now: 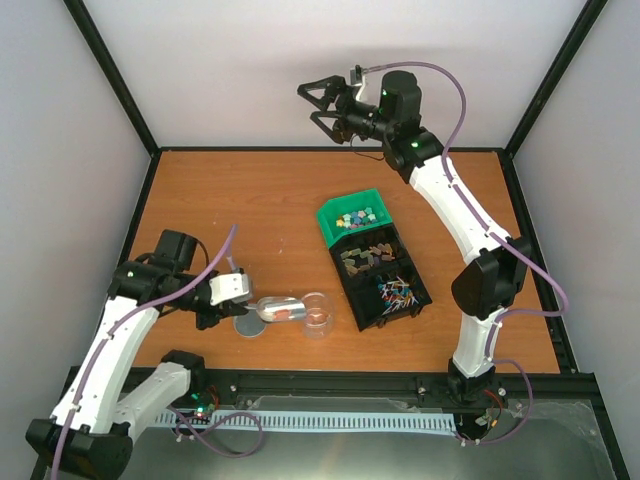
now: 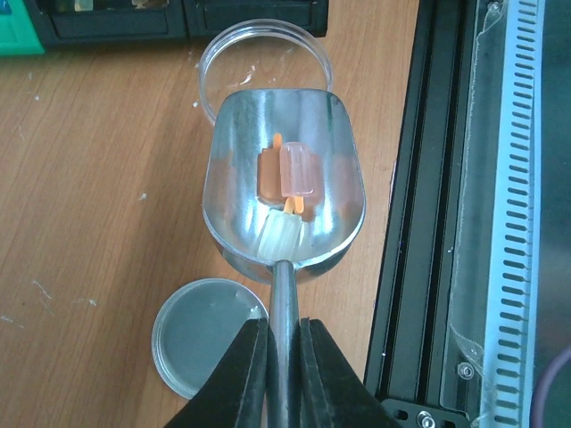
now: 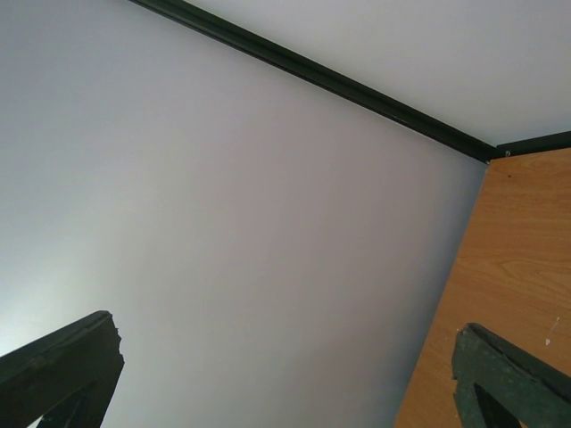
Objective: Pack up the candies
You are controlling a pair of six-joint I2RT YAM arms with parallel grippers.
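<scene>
The fingers of the left gripper are pressed together on the thin handle of a metal scoop, at the bottom middle of the left wrist view. The handle runs up between them to the scoop bowl in the centre of the frame. Inside the bowl lie a few candies: a pink piece, an orange one beside it and a whitish one nearest to the handle, all a little above the fingertips in the picture. The front edge of the scoop covers the near rim of a clear cup at the upper middle; I cannot tell if they touch. A round lid lies flat on the table, just left of the handle.

In the top view many more candies, in mixed colours, sit in a green bin in the middle of the frame, well apart from both grippers. Below it stand two black bins.

The right gripper hangs at the upper middle, before the wall, its fingers wide apart with nothing between them.
</scene>
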